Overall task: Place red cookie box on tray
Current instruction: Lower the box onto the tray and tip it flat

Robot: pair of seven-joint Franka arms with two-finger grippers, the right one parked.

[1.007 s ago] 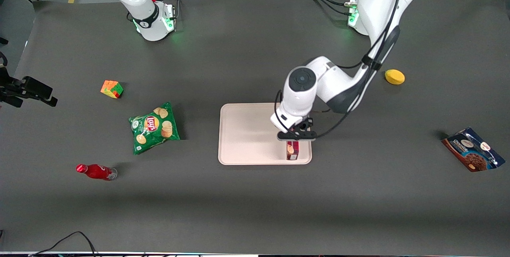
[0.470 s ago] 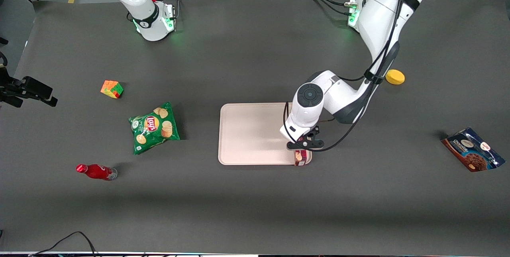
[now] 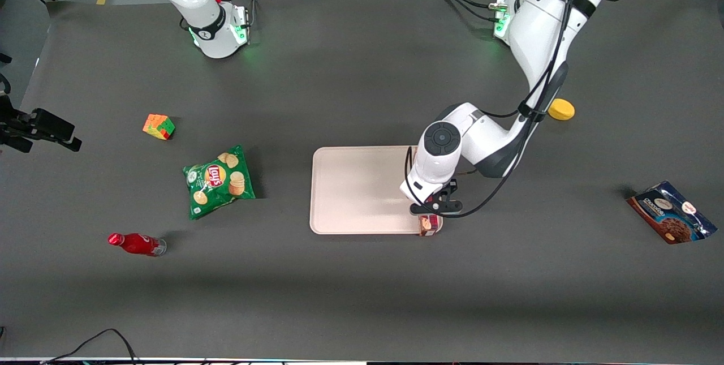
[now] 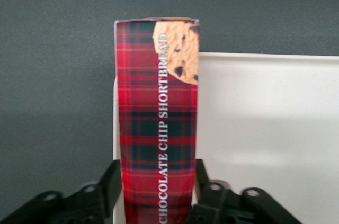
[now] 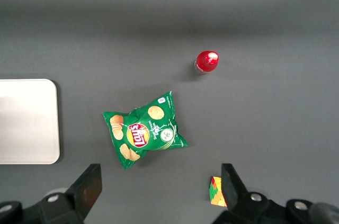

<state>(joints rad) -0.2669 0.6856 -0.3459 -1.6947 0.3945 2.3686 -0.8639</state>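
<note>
While the working arm's wrist covers most of it from the front, the red cookie box (image 3: pixel 429 225) shows only its lower end there, at the tray (image 3: pixel 350 195) corner nearest the camera and toward the working arm's end of the bench (image 3: pixel 362 297). Seen from the left wrist, the box (image 4: pixel 157 118) lies along the tray's edge (image 4: pixel 265 57), its end reaching past the rim over the bench; whether it rests on the tray cannot be told. The claw (image 3: pixel 432 209) is clamped on the box, a finger (image 4: pixel 108 184) pressed to each side. A green chip bag (image 3: pixel 218 181), red bottle (image 3: pixel 136 244) and colour cube (image 3: pixel 159 126) lie toward the parked arm's end; a yellow disc (image 3: pixel 560 109) and blue cookie bag (image 3: pixel 670 212) lie toward the working arm's.
</note>
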